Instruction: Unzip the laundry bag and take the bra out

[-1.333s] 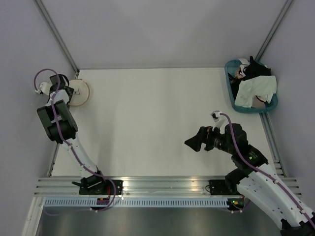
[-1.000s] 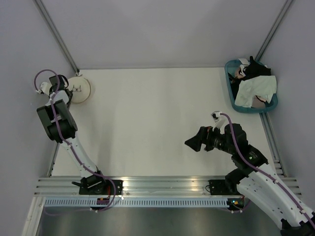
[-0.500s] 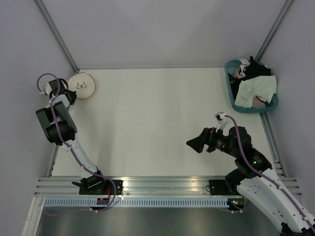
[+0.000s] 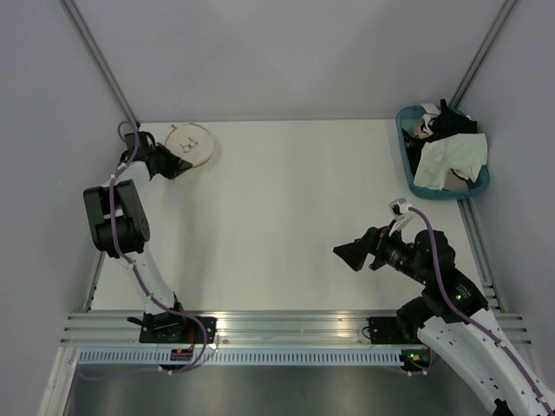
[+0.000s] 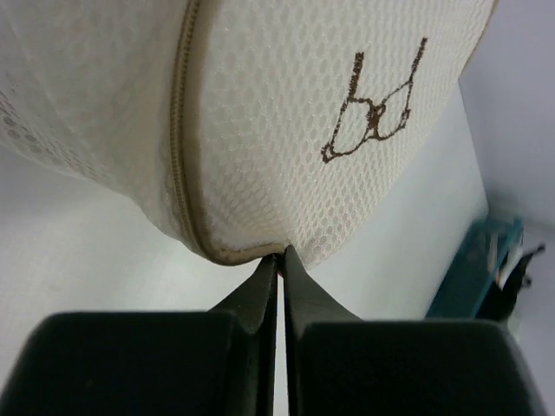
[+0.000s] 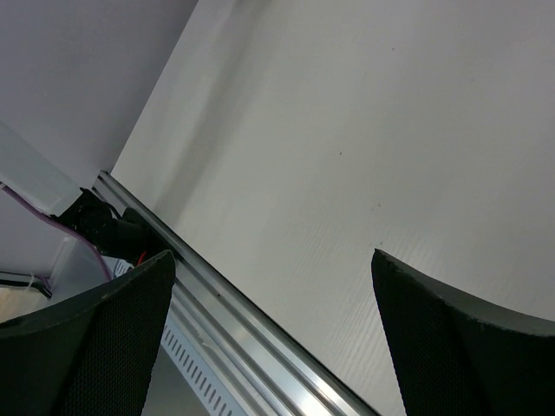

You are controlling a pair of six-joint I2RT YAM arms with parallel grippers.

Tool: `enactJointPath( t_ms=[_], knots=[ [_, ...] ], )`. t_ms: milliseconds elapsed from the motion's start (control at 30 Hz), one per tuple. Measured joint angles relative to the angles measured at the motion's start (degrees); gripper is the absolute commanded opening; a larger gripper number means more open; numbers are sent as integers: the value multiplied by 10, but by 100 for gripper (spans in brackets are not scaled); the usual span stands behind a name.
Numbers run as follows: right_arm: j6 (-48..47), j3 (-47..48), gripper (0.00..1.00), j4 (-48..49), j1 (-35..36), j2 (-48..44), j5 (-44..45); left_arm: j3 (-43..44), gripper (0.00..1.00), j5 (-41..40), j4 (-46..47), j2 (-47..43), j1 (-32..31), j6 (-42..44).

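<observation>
The laundry bag (image 4: pixel 194 145) is a round cream mesh case held just above the table's far left, lid up. In the left wrist view its mesh (image 5: pixel 286 130) fills the top, with the tan zipper rim (image 5: pixel 182 139) closed and a dark bra drawing (image 5: pixel 373 108) on the lid. My left gripper (image 4: pixel 179 165) (image 5: pixel 279 255) is shut, its tips pinching the bag's tan rim at the near edge. My right gripper (image 4: pixel 345 253) (image 6: pixel 270 258) hovers open over bare table at the right, holding nothing. The bra is hidden from view.
A teal basket (image 4: pixel 405 143) (image 5: pixel 473 269) stands at the far right corner, holding a white-and-green cloth (image 4: pixel 447 160) and a black garment (image 4: pixel 453 121). An aluminium rail (image 6: pixel 217 308) runs along the table's near edge below the right gripper.
The left gripper closed on the bag's rim and swung it rightward out of the far left corner. The right arm rose slightly, jaws still wide.
</observation>
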Motion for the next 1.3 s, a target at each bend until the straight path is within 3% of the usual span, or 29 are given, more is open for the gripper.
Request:
enactJointPath(
  t_ms=[333, 467, 567, 633, 700, 767, 867, 1033, 1167, 1300],
  knots=[
    [-2, 19, 98, -5, 0, -11, 59, -21, 2, 195, -122, -59, -164, 127],
    [2, 33, 98, -9, 0, -9, 91, -5, 2, 208, -245, -59, -233, 233],
    [2, 50, 98, -14, 0, 5, 106, 1, 2, 173, -327, -59, -286, 298],
    [1, 62, 98, -19, 0, 18, 111, 8, 12, 133, -381, -59, -327, 338],
    [1, 69, 98, -21, 0, 27, 115, 14, 43, 103, -417, -59, -372, 373],
    [-2, 71, 98, -22, 0, 33, 119, 17, 96, 73, -446, -59, -411, 399],
    [-4, 71, 98, -22, 0, 45, 120, 29, 99, -5, -477, -59, -443, 403],
    [-10, 60, 98, 4, 0, 82, 122, 38, 100, -183, -471, -121, -433, 386],
    [-19, 43, 98, 45, 0, 165, 119, 34, 99, -259, -440, -279, -424, 342],
    [-50, 50, 92, 89, 0, 313, 104, -24, 100, -262, -383, -469, -426, 292]
  ],
)
